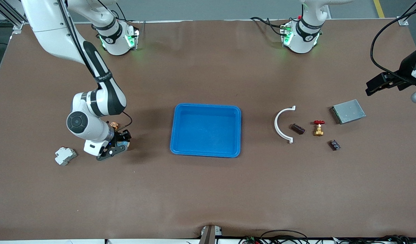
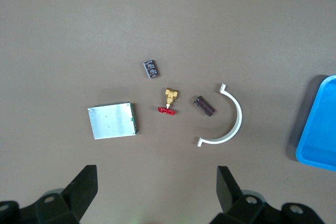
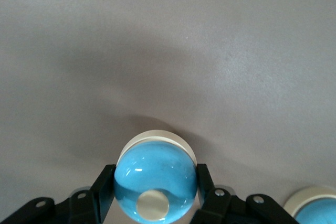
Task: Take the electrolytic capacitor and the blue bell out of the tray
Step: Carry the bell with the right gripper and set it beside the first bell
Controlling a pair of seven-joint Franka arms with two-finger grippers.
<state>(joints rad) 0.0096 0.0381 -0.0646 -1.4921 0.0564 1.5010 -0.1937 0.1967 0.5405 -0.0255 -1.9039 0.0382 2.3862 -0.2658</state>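
1. The right arm point(image 1: 92, 64) is bent down from its base to the table at its own end, wrist low, with the right gripper point(image 1: 121, 145) at the table surface.
2. In the right wrist view, the right gripper point(image 3: 155, 190) is seen pinching a blue domed bell point(image 3: 155, 179) between its two fingers point(image 3: 102, 192); the bell's pale base rim shows around the dome and a round button sits on its top.
3. Part of a second blue-and-pale round shape point(image 3: 315, 205) is seen at the edge of that view; what it is cannot be told.
4. A white block-shaped part point(image 1: 65, 156) lies on the table just beside the right gripper, toward the right arm's end.
5. The blue tray point(image 1: 177, 149) lies near the right gripper, toward the middle of the table.
6. The left arm point(image 1: 409, 73) is held high at its own end, the left gripper point(image 2: 157, 198) spread wide over bare table.
7. Below the left gripper lie a grey metal box point(image 2: 113, 120), a brass valve with a red handle point(image 2: 169, 102), a dark cylindrical capacitor point(image 2: 203, 106), a white curved bracket point(image 2: 231, 124) and a small black component point(image 2: 151, 69).
8. Pale marks show on the black component; no writing can be read.
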